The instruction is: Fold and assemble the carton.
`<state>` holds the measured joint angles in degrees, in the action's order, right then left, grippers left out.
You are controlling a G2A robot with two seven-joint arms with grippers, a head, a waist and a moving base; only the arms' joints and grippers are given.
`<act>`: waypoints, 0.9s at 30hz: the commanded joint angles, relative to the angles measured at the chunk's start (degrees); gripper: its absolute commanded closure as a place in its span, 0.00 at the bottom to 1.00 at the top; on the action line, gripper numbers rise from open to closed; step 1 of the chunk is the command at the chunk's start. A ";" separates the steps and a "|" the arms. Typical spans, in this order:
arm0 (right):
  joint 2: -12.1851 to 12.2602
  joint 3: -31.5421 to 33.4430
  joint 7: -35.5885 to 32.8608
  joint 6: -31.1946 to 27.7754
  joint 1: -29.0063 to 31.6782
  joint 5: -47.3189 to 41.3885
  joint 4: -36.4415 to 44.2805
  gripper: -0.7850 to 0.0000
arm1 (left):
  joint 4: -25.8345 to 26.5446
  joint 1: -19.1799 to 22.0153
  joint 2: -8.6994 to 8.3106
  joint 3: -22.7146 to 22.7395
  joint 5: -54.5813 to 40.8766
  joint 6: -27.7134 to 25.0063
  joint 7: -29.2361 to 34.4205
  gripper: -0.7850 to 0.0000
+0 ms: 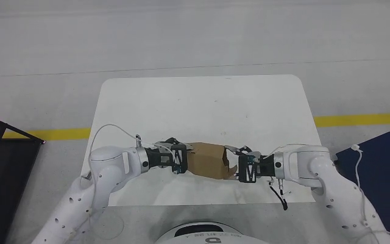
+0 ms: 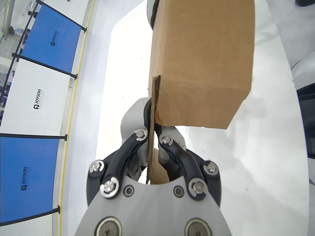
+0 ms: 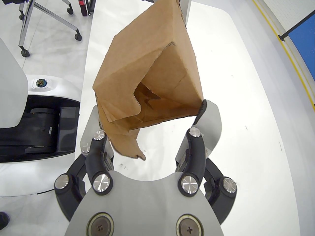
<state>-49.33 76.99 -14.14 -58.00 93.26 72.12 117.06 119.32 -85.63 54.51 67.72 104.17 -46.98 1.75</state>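
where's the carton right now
In the top view the carton sits between both grippers over the table's near edge: the left gripper pinches one end, the right gripper meets its open end.

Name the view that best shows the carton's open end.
The right wrist view: it looks straight into the carton's open end, flaps partly folded in. The left wrist view shows outer walls and the left gripper pinching a flap; the top view, just its upper side.

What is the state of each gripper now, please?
Left gripper: closed, jaws pinching a flap of the carton.
Right gripper: open, jaws spread at the carton's open end.
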 commanded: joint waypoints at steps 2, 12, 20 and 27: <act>0.34 -0.23 0.25 0.00 -0.20 0.00 -0.10 0.24 | -0.11 0.13 -0.01 -0.07 -0.06 0.14 0.15 1.00; 1.28 -0.89 0.37 0.00 -0.92 -0.03 0.25 0.23 | -0.48 0.60 -0.04 -0.27 -0.31 0.71 0.36 1.00; 1.84 -1.18 -0.96 0.00 -1.32 0.67 0.97 0.35 | -0.85 0.79 -0.11 0.07 -0.73 1.11 0.64 1.00; 2.10 -1.45 -1.65 0.00 -1.91 1.01 1.51 0.52 | -0.75 0.95 -0.20 0.00 -0.66 0.74 0.55 1.00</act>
<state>-47.25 75.59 -15.65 -58.00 91.40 72.96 118.44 118.58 -84.72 54.32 67.73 103.49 -46.16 2.31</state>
